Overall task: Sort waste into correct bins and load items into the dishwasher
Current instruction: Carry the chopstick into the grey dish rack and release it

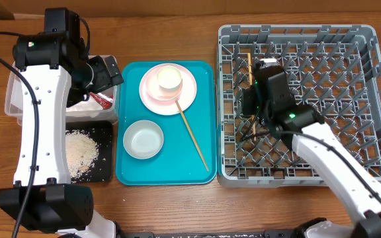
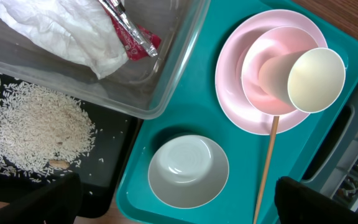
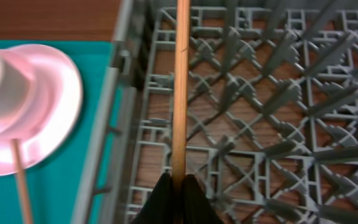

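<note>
My right gripper [image 3: 178, 193] is shut on a wooden chopstick [image 3: 180, 93] and holds it over the left side of the grey dish rack [image 1: 369, 99]. My left gripper [image 2: 178, 202] is open and empty above the clear tub. The other chopstick [image 1: 194, 139] lies on the teal tray [image 1: 129, 173]. The white cup [image 2: 316, 81] lies in the pink bowl [image 2: 260, 68] on the pink plate [image 2: 229, 93]. The napkin [image 2: 48, 28] and red wrapper [image 2: 132, 40] are in the clear tub [image 2: 166, 81]. Rice [image 2: 33, 130] lies in the black tray [image 2: 114, 162].
The teal tray sits between the bins on the left and the rack on the right. The rack's upright pegs [image 3: 278, 93] stand close around the held chopstick. My left arm [image 1: 42, 119] reaches over the tub and black tray.
</note>
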`<state>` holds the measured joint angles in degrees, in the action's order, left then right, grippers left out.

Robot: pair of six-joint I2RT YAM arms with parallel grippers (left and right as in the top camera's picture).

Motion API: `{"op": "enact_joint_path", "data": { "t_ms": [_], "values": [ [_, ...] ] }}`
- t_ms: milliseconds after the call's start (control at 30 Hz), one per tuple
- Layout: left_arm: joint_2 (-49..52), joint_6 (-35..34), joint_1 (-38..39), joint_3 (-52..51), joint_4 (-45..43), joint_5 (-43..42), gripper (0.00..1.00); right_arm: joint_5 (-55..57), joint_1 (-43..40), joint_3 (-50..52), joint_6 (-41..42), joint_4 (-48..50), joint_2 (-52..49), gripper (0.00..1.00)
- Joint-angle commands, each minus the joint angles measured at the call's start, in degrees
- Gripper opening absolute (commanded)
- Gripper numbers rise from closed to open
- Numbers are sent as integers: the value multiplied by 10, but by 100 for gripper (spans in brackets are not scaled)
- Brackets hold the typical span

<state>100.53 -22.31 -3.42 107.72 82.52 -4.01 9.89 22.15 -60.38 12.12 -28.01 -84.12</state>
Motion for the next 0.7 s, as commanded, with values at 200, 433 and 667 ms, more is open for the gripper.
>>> {"op": "enact_joint_path", "data": {
  "t_ms": [200, 433, 667],
  "values": [
    [-3, 5, 0, -3, -1, 2, 100, 2, -16, 3, -49, 5, -42, 41],
    [-3, 5, 0, -3, -1, 2, 100, -179, 9, 3, -49, 39, -42, 42],
    [-3, 5, 0, -3, -1, 2, 100, -187, 95, 3, -51, 78, -52, 43]
  ]
}}
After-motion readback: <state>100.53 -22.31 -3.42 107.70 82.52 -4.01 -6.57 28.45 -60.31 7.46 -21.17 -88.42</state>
